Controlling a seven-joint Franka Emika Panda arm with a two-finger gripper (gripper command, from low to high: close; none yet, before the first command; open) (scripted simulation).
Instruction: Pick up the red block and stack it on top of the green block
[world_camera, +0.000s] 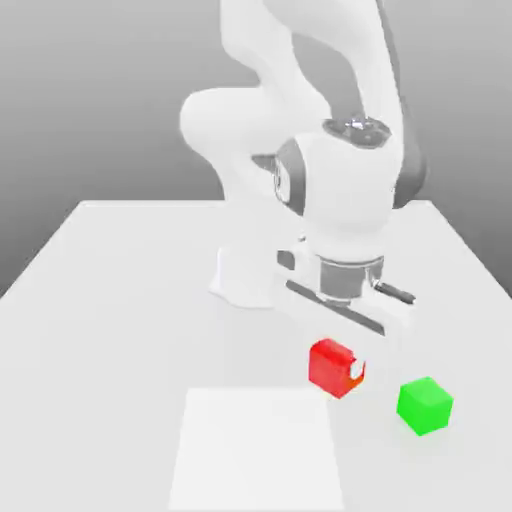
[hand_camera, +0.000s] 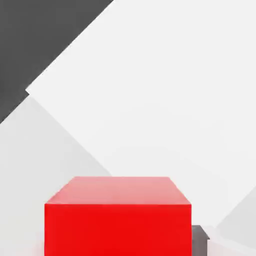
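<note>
The red block (world_camera: 331, 364) sits between my gripper's (world_camera: 338, 369) fingers, just in front of the arm's base in the exterior view. One white fingertip (world_camera: 358, 372) shows against the block's side toward the exterior view's right; the other finger is hidden behind the block. The gripper is shut on the block. Whether the block rests on the table or hangs just above it, I cannot tell. In the hand view the red block (hand_camera: 118, 216) is very close. The green block (world_camera: 425, 404) stands on the table, apart from the red one, toward the exterior view's right and slightly nearer the front.
A white table (world_camera: 120, 300) carries the arm's base (world_camera: 245, 280) at its middle. A lighter square patch (world_camera: 260, 450) lies on the table at the front, toward the exterior view's left of the blocks.
</note>
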